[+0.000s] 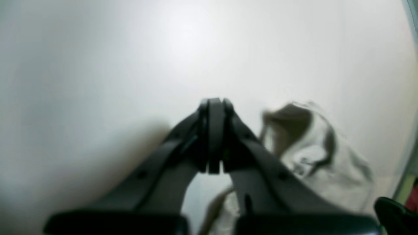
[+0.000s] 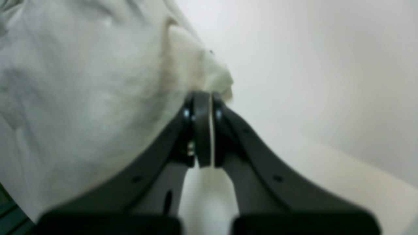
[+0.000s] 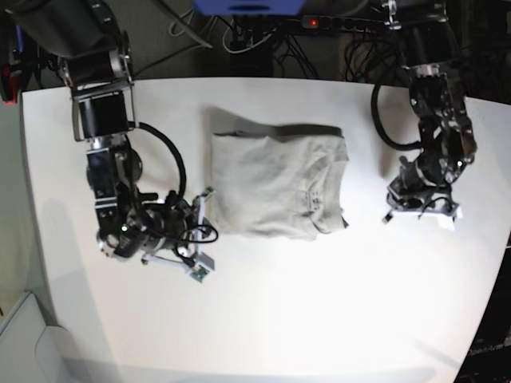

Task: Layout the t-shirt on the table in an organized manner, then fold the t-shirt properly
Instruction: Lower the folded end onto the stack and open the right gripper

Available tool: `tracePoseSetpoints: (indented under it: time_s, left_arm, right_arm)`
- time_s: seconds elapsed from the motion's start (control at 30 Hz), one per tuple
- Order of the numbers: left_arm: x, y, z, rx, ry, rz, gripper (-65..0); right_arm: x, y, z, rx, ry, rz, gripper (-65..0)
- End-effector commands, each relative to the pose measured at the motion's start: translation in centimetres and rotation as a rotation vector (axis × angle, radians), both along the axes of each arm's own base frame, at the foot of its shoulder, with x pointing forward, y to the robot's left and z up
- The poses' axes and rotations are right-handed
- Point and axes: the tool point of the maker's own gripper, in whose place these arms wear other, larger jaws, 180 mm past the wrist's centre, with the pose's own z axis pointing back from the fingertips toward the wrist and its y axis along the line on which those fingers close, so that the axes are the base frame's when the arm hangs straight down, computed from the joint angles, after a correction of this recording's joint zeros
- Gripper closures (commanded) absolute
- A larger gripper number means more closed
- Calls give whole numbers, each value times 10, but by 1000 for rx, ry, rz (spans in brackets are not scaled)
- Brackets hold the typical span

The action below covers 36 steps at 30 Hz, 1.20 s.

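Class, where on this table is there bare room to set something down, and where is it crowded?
The table is bare in front of the t-shirt, down to the near edge, and between the shirt and the left gripper. It is crowded at the shirt's other side, where the right gripper is close beside the cloth.

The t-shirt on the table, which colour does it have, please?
The t-shirt is plain pale grey-beige; base view shows it best.

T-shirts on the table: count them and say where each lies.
1: the t-shirt lies bunched mid-table, between the two arms. Anything under its folds would be hidden.
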Motion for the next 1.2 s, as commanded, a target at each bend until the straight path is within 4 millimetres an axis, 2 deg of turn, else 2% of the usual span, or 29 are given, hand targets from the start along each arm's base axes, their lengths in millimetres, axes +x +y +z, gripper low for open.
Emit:
tracePoseSetpoints:
  time_s: [0.0, 0.1, 0.2, 0.33, 0.43, 0.47, 0.6, 0.73, 0.8, 1.0, 1.17]
  left_arm:
    - [7, 7, 9, 20, -26, 6, 0]
    - [5, 7, 1, 13, -2, 7, 0]
    - [6, 11, 0, 28, -15, 21, 0]
    - [5, 17, 0, 48, -25, 35, 0]
    - [3, 17, -2, 48, -20, 35, 0]
    - [3, 17, -2, 48, -20, 35, 0]
    - [4, 15, -1, 44, -24, 34, 0]
    - [6, 12, -1, 38, -28, 34, 0]
    - [10, 4, -3, 12, -29, 35, 0]
    - [21, -10, -11, -33, -5, 26, 0]
    - [23, -39, -12, -17, 0, -71, 0]
  right_arm:
    - [10, 5, 24, 35, -72, 4, 0]
    - [-1, 8, 31, 39, -96, 8, 0]
    - [-11, 28, 33, 76, -96, 26, 0]
    - [-27, 46, 16, 126, -40, 31, 0]
    - [-37, 49, -3, 152, 4, 23, 0]
    - [-39, 47, -10, 153, 18, 18, 0]
    - [-47, 18, -36, 114, 71, -13, 0]
    - [-52, -9, -46, 88, 87, -61, 0]
    - [-49, -21, -46, 82, 84, -86, 0]
    - [-46, -22, -44, 97, 65, -91, 0]
    - [-45, -22, -43, 108, 56, -95, 0]
